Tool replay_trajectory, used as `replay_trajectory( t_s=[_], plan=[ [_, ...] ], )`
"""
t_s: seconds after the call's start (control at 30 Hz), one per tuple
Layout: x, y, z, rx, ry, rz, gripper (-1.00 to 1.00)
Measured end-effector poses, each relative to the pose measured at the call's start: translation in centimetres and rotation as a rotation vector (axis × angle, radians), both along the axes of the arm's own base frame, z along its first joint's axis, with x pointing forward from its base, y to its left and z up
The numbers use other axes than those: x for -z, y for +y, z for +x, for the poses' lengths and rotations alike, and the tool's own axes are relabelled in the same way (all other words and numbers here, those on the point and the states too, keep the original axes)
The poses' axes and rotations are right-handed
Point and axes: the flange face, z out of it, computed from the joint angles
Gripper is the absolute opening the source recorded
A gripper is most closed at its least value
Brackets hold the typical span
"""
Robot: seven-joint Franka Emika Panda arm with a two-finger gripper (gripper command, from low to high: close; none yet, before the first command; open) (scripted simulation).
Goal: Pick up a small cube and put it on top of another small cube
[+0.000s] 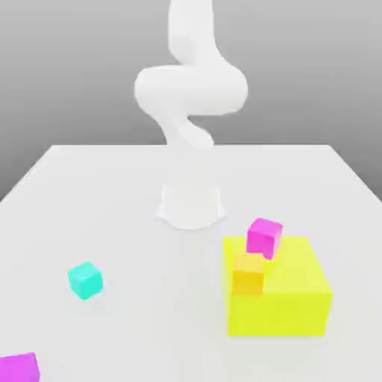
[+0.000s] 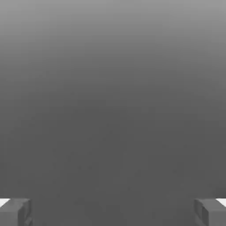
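Reach is the step in hand, by my reading: nothing is grasped yet. Gripper (image 2: 113, 212) fingertips sit wide apart in the hand view, empty, facing plain grey background. On the table (image 1: 149, 186), the small cyan cube (image 1: 85, 280) lies near the exterior view's left, well apart from the yellow block (image 1: 287, 298) carrying orange cube (image 1: 248, 273) and magenta cube (image 1: 264, 237). Next move calls for swinging down over the cyan cube.

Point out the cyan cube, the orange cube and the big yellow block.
cyan cube (image 1: 85, 280): exterior view, its front face.
orange cube (image 1: 248, 274): exterior view, its front face, on the block's top.
big yellow block (image 1: 287, 313): exterior view, bare front face.
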Motion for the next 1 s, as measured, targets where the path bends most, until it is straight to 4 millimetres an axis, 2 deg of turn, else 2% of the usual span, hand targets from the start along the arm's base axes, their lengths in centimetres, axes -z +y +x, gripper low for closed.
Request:
replay_trajectory(
  t_s=[0.07,0.13,0.2,0.3,0.43,0.5,0.6,0.67,0.87,0.9,1.0],
  plan=[
    [4.9,-2.5,2.2,0.07,0.073,0.007,0.0],
    [9.9,-5.1,3.6,0.137,0.144,0.018,0.0],
    [14.9,-7.7,4.2,0.203,0.214,0.034,0.0],
    [22.4,-11.5,3.8,0.301,0.317,0.069,0.0],
    [32.5,-15.9,0.7,0.434,0.456,0.135,0.0],
    [37.5,-17.6,-2.0,0.504,0.529,0.18,0.0],
    [43.9,-19.2,-6.9,0.609,0.624,0.258,0.0],
    [46.8,-19.1,-8.6,0.639,0.661,0.288,0.0],
    [52.4,-19.0,-9.2,0.647,0.674,0.294,0.0],
    [53.1,-19.0,-9.3,0.647,0.675,0.294,-1.0],
    [53.1,-19.0,-9.3,0.647,0.675,0.294,-1.0]
  ],
)
